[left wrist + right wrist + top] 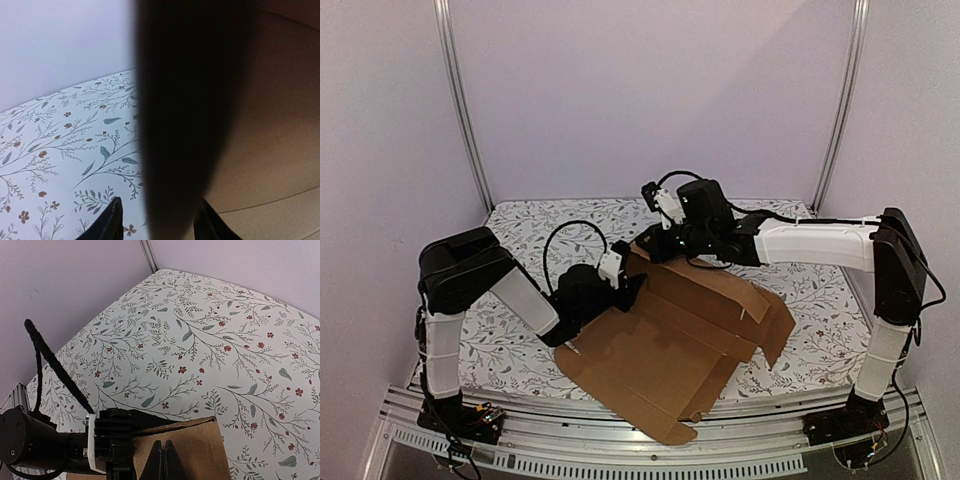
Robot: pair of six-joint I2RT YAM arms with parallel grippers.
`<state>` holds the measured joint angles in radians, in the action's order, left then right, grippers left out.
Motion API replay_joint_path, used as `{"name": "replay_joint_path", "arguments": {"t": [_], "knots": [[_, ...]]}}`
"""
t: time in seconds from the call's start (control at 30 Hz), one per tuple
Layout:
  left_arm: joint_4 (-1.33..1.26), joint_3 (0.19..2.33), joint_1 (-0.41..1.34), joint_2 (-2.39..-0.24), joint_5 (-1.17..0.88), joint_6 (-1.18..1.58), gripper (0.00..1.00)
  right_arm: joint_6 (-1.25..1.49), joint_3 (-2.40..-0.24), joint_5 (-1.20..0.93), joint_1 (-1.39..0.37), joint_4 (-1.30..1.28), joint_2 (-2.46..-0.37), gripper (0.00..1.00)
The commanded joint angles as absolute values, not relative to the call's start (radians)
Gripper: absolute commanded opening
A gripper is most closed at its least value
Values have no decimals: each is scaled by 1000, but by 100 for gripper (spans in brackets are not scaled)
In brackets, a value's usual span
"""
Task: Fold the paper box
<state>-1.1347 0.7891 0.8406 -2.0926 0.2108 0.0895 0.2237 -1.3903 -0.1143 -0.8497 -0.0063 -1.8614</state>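
Note:
The paper box [670, 340] is a brown die-cut cardboard sheet partly folded on the table, with its long far side [200, 450] raised. My left gripper [625, 275] is at that side's left end. In the left wrist view its jaws stand open [161, 201] around a dark, blurred flap edge [185, 125], and there is a gap beside the left finger [112, 220]. More brown cardboard [270, 150] fills the right of that view. My right gripper [655, 248] is shut, its fingertips [165, 460] together against the raised side's face. The left gripper's black body [110, 445] sits just left of it.
A floral tablecloth [540, 230] covers the table. Metal posts [465, 110] [840, 110] stand at the back corners, and a rail [620, 455] runs along the front. The sheet's near corner [670, 430] overhangs the table's front edge. The right flaps [775, 325] are slightly lifted.

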Motion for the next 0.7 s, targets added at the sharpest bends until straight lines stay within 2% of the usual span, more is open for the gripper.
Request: {"name": "replay_joint_path", "arguments": {"t": [0.0, 0.27, 0.4, 0.5, 0.6, 0.67], "knots": [[-1181, 795, 850, -2118, 205, 110, 47, 230, -1353, -119, -852, -73, -1858, 0], [-1131, 835, 850, -2132, 212, 106, 34, 234, -1350, -127, -852, -68, -1859, 0], [-1114, 844, 851, -2136, 222, 105, 21, 236, -1348, -130, -853, -66, -1859, 0], [-1093, 851, 851, -2133, 230, 102, 7, 237, -1348, -132, -853, -65, -1859, 0], [-1086, 851, 851, -2130, 236, 98, 0, 238, -1351, -136, -853, -63, -1859, 0], [-1082, 851, 852, -2127, 241, 96, 0, 239, -1353, -136, -853, -64, -1859, 0]]}}
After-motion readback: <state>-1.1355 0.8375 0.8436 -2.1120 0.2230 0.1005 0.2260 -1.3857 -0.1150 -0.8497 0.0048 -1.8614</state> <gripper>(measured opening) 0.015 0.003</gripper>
